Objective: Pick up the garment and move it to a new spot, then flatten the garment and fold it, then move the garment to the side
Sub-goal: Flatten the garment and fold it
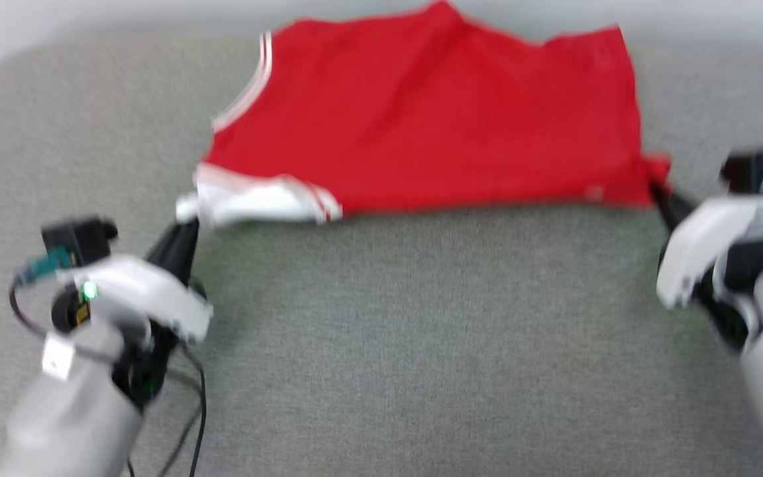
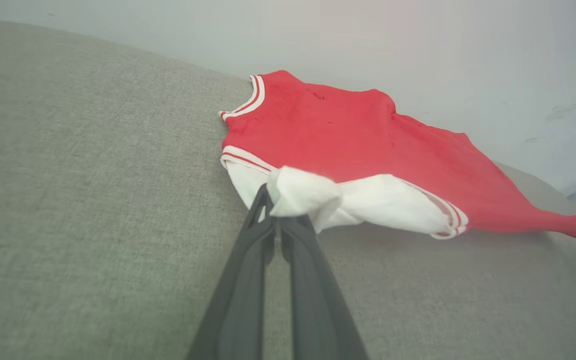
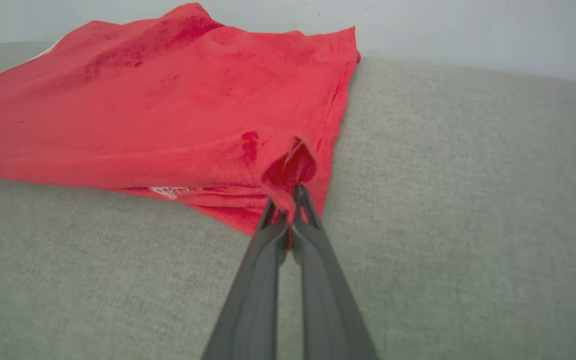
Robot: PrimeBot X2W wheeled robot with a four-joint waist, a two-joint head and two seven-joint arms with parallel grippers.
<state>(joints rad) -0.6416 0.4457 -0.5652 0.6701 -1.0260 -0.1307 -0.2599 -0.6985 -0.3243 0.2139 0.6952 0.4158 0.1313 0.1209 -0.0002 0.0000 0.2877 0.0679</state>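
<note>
step: flattening | left pincer (image 2: 274, 202) is clamping the white sleeve (image 2: 368, 200) | right pincer (image 3: 290, 202) is pinching the red hem corner (image 3: 288, 167) | garment (image 1: 421, 119) is lying stretched between both, ahead | tip: pulling evenly, low

Soft matt red cloth garment (image 1: 421, 119); coarse grey woven-fabric surface (image 1: 381, 344), v. matt.

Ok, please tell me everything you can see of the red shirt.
The shirt is red, seemingly soft knit, with a white sleeve and red-white stripe trim. It lies spread, slightly wrinkled, near the far edge of the grey pad. The left claw is shut on the sleeve, the right claw on a red hem corner; the near edge is stretched between them.
</note>
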